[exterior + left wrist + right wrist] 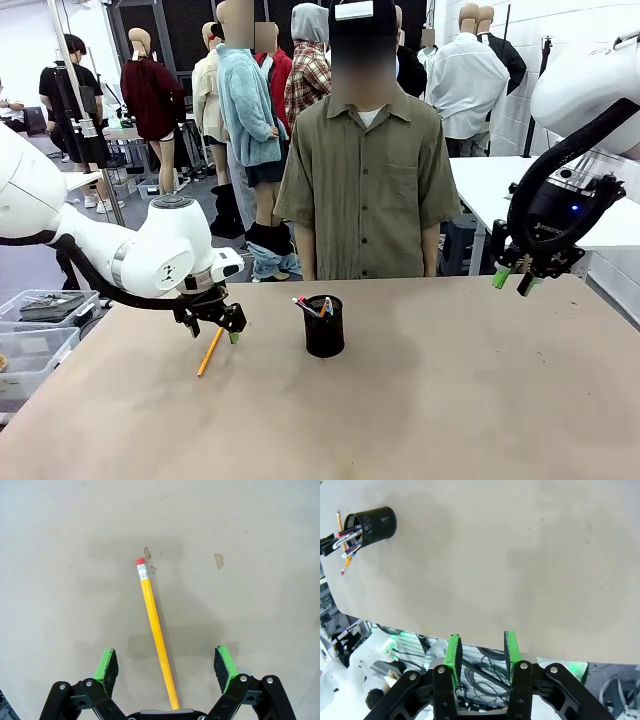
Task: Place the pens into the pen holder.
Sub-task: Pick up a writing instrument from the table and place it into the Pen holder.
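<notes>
The left gripper (165, 655) hangs low over the table (450, 400) with its jaws spread wide, grasping nothing. A yellow pencil (156, 625) lies flat between the green pads (108, 665) and touches neither, with its red eraser (140, 561) toward the top of the left wrist view. In the front view it lies at the lower left, apart from the pen holder (324, 330), which stands in the middle and already holds several pens (312, 305). The pencil is probably light, stiff and thin, and its smooth faces may roll or slip, so I would take it at mid-length, across the shaft. The right gripper (482, 645) holds nothing, its jaws partly apart.
</notes>
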`<state>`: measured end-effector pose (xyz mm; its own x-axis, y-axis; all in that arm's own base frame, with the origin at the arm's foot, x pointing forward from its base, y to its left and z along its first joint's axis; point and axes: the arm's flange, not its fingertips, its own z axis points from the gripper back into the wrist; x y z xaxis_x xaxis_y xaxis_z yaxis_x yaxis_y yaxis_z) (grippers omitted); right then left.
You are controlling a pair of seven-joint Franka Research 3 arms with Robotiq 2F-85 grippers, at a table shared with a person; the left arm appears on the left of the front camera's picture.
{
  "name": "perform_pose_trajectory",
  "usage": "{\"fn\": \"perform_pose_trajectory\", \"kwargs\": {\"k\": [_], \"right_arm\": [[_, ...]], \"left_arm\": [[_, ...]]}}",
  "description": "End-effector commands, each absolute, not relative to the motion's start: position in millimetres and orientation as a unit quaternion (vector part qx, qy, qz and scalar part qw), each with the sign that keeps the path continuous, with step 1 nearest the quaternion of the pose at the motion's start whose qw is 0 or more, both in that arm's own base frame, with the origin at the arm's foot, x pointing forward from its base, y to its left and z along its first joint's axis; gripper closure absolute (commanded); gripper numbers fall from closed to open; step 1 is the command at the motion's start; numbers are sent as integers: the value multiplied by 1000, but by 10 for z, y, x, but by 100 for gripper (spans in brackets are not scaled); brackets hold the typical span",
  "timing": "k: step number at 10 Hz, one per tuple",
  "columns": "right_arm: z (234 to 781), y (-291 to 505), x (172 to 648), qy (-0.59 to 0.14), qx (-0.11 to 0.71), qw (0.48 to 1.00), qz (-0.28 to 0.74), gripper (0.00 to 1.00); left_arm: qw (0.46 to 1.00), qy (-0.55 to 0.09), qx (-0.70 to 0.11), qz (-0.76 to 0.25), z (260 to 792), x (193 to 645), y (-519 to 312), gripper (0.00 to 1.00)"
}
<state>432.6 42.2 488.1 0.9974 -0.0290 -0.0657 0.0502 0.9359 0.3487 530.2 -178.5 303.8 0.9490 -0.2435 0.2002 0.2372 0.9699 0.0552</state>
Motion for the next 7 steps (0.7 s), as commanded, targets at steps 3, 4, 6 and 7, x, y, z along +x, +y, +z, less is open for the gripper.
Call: {"fn": "perform_pose_trajectory", "kwargs": {"k": [3,4,6,7], "right_arm": [[4835,421,4303,20,181,983,-13,55],[4835,421,4303,20,181,983,-13,55],[4835,421,4303,20,181,983,-13,55],[4835,421,4303,20,181,983,-13,55]], "left_arm": [[984,-97,20,-146,3011,5348,-1743,32],[984,-95,20,-150,3016,5352,-1740,52],[984,-90,19,-154,3006,5347,-1739,92],[984,-82,17,-158,2998,5353,-1738,100]]}}
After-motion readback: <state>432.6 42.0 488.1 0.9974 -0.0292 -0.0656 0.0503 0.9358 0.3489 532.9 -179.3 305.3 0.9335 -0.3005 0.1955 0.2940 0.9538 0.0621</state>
